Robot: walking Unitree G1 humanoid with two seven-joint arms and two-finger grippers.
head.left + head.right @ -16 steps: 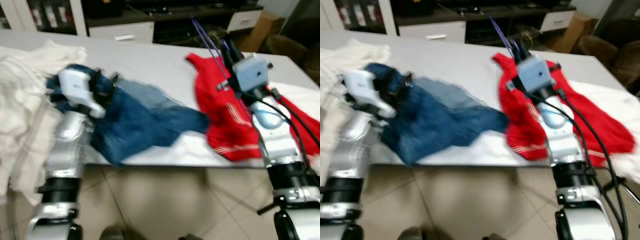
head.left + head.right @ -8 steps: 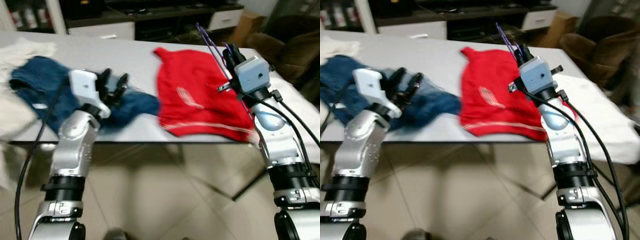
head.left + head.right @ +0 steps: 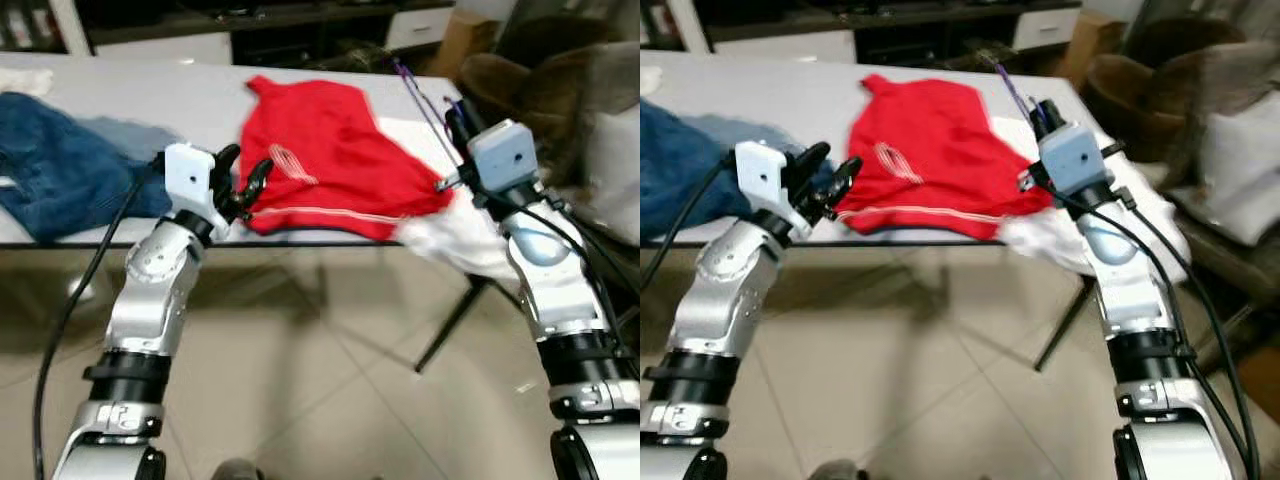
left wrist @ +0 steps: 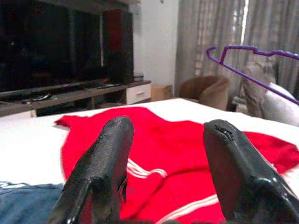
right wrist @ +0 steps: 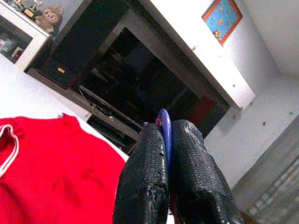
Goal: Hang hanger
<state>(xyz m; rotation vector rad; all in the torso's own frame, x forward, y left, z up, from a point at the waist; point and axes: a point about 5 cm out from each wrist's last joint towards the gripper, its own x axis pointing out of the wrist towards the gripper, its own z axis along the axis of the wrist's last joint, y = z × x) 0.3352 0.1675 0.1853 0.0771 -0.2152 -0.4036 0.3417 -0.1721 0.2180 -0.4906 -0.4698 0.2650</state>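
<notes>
Swung rightward since a second ago, the head camera now has the blue jeans (image 3: 60, 175) at the 9 o'clock edge and the red shirt (image 3: 320, 150) at 12 o'clock on the white surface (image 3: 140, 90). At 10 o'clock, the left hand (image 3: 245, 180) hovers at the surface's near edge, fingers (image 4: 100, 163) spread apart and empty, just beside the shirt's hem. A white cloth (image 3: 450, 245) droops off the surface's corner. At 2 o'clock, the right hand (image 5: 168, 140) stays clenched on the purple hanger (image 3: 425, 100), held raised above the shirt's right side. Brown armchairs (image 3: 520, 85) stand beyond.
</notes>
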